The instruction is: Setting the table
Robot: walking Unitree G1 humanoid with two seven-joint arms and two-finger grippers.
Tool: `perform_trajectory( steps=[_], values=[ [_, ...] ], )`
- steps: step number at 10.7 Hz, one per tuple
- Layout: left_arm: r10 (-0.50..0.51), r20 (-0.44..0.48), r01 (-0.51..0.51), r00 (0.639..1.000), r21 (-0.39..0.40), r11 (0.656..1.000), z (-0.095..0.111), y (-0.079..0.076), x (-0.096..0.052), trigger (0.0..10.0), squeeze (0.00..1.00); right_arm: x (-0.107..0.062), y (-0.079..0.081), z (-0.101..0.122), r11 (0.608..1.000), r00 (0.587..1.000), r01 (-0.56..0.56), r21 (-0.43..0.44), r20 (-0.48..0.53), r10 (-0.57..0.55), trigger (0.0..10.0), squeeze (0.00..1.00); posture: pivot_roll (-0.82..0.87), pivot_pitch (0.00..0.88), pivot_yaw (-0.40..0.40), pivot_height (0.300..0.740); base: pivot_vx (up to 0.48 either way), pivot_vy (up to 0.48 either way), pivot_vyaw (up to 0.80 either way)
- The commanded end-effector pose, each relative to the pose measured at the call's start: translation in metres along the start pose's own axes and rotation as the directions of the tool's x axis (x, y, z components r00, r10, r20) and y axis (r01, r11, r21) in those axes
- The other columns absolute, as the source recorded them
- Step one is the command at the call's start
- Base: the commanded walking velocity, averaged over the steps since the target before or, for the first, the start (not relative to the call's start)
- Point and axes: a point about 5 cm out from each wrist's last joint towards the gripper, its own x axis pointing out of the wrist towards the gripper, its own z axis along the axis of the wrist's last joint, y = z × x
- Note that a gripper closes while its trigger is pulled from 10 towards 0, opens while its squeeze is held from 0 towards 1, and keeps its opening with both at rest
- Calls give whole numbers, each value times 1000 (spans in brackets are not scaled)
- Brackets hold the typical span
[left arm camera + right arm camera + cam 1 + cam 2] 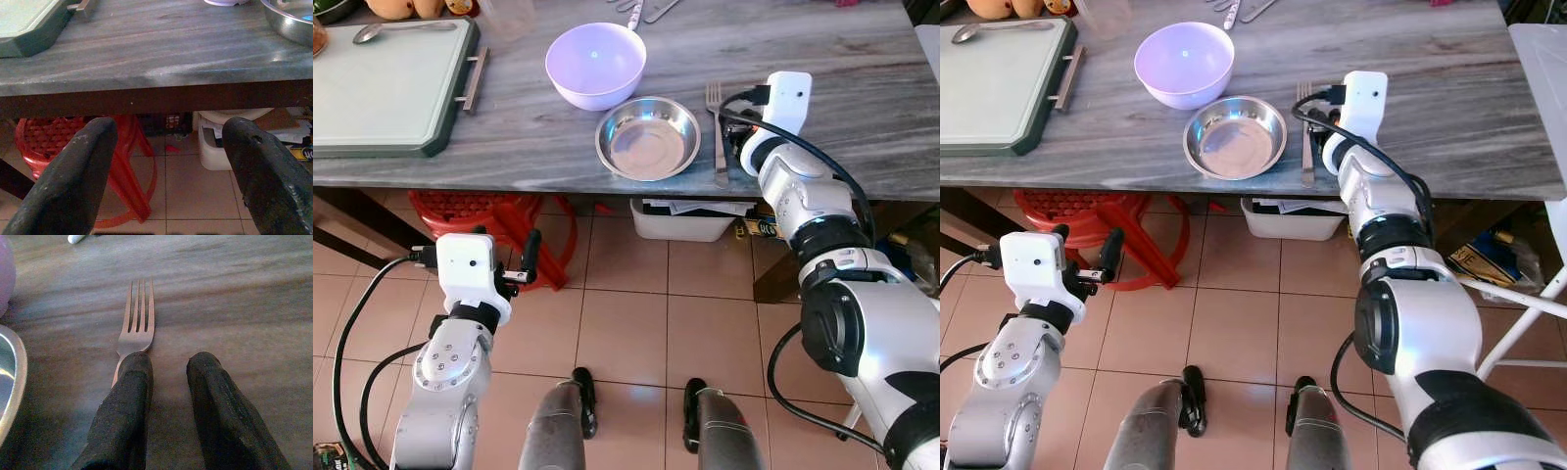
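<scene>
Grey, wood-grained worktop (862, 108) with a dark underside, seen from above and spanning the upper part of the scene. Floor (636, 333) of square, pale pinkish-beige tiles with dark grout lines. Beneath the worktop: a red plastic stool (499, 220) with a lattice seat, left of centre; a white plastic bin (680, 220) holding papers, near centre; a dark wooden leg (352, 230) at far left. At far right, part of a white metal frame (1528, 313) stands on the tiles. Lighting is soft and even, with faint glare on the worktop surface.
</scene>
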Motion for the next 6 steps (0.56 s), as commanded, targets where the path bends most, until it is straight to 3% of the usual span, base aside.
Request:
perform_trajectory(
  steps=[1, 4, 6],
  values=[
    [18, -20, -18, 1000, 1, 1000, -3, 4, -3, 10000, 0, 1, 5, -3, 1000, 999, -21, -10, -34, 21, 10000, 0, 116, 301, 73, 740, 0, 0, 0],
    [18, -9, -18, 1000, -7, 1000, -2, 3, -2, 10000, 0, -1, -8, 4, 999, 999, 36, -35, -3, -36, 10000, 0, 117, 297, 67, 740, 0, 0, 0],
    [21, 0, -21, 1000, -12, 1000, 0, 3, -2, 10000, 0, -7, -26, 18, 989, 987, 136, -56, 91, -131, 10000, 0, 119, 294, 64, 740, 0, 0, 0]
  ],
)
